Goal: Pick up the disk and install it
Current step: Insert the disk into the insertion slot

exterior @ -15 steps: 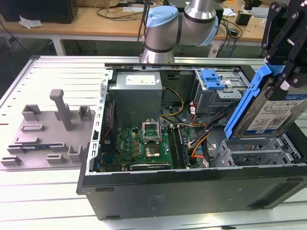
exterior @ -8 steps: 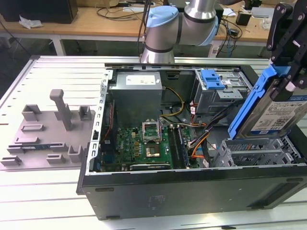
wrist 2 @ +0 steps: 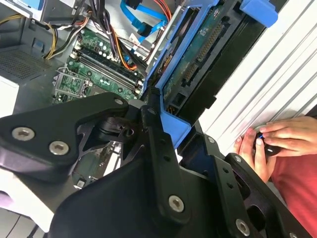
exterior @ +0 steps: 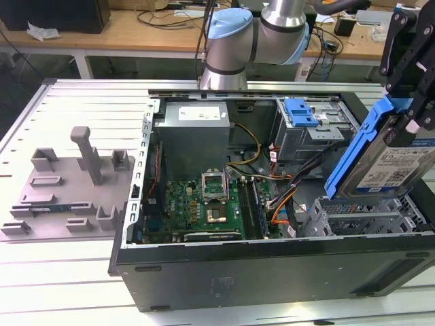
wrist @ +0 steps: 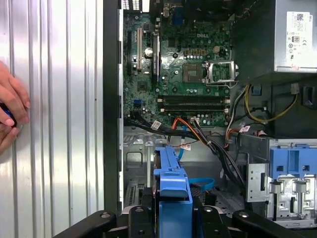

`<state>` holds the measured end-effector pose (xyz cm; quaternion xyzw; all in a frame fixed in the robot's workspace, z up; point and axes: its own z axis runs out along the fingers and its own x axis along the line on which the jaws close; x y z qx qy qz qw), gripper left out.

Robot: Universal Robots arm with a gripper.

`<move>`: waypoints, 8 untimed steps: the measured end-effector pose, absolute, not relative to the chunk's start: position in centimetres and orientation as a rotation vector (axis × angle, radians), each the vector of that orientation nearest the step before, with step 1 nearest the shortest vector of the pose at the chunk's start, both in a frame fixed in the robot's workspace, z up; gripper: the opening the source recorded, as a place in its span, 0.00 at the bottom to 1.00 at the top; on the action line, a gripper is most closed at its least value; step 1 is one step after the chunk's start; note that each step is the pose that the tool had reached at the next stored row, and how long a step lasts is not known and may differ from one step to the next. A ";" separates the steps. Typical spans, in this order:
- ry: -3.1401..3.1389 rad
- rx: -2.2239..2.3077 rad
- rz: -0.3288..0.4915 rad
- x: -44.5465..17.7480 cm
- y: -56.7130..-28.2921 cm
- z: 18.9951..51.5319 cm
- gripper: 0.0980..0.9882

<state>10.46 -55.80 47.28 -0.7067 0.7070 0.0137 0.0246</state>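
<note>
The disk [exterior: 393, 161] is a silver drive with a white-and-blue label in a blue plastic bracket. It hangs tilted, one end down, over the metal drive cage [exterior: 360, 217] at the near corner of the open computer case on the exterior view's right. My gripper [exterior: 402, 121] is shut on the disk's upper part. In the second wrist view the black fingers [wrist 2: 154, 130] clamp the blue bracket, with the disk's [wrist 2: 198, 49] connector edge showing beyond. In the first wrist view the disk's bracket [wrist: 172, 183] sits between the gripper's [wrist: 172, 220] links, edge-on above the cage.
The case [exterior: 272, 275] lies open with motherboard [exterior: 204, 204], power supply [exterior: 194, 132], loose cables [exterior: 285, 197] and a blue latch [exterior: 302, 112] on another bay. A grey fixture [exterior: 68, 183] sits on the exterior view's left. A person's hand [wrist 2: 267, 141] rests on the ribbed table beside the case.
</note>
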 end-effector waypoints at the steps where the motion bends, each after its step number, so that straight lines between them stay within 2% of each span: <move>1: 2.189 -2.184 0.043 10.5 -55.8 47.2 0.30; 8: 2.190 -2.184 0.043 10.5 -55.8 46.4 0.30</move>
